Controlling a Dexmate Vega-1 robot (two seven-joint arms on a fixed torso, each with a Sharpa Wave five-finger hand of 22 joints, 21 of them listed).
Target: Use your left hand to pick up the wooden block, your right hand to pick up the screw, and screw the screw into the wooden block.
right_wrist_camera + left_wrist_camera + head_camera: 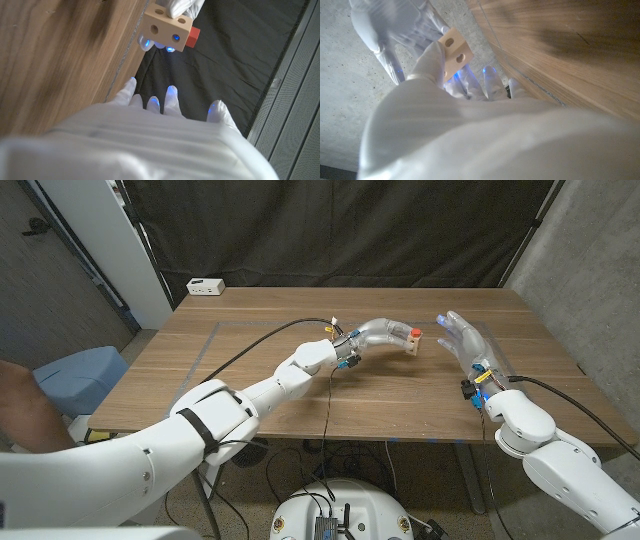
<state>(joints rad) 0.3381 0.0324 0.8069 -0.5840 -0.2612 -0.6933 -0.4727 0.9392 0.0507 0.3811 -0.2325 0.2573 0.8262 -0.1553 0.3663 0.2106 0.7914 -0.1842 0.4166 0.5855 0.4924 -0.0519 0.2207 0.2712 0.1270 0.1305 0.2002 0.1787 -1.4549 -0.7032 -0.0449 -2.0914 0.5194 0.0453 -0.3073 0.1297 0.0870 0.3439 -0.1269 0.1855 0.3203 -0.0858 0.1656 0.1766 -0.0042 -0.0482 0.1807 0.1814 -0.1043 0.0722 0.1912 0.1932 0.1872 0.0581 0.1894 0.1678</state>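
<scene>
from the head camera my left robot hand holds the wooden block up over the table, a little past the table's middle toward three o'clock. a red screw sits at the top of the block, already in it as far as i can tell. my right robot hand hovers just beside the block, at its three o'clock, fingers spread and holding nothing.

in the left wrist camera the block is pinched at its near end, with two holes showing on its free faces; the right robot hand is a blur beyond it.

in the right wrist camera my own fingers stand apart, and the block hangs ahead with the screw's red head poking out of one side.

the block looks light, stiff and smooth, so i judge a firm grip on the flat sides is best. the screw is small and hard; i'd take it by the head with my fingertips.
</scene>
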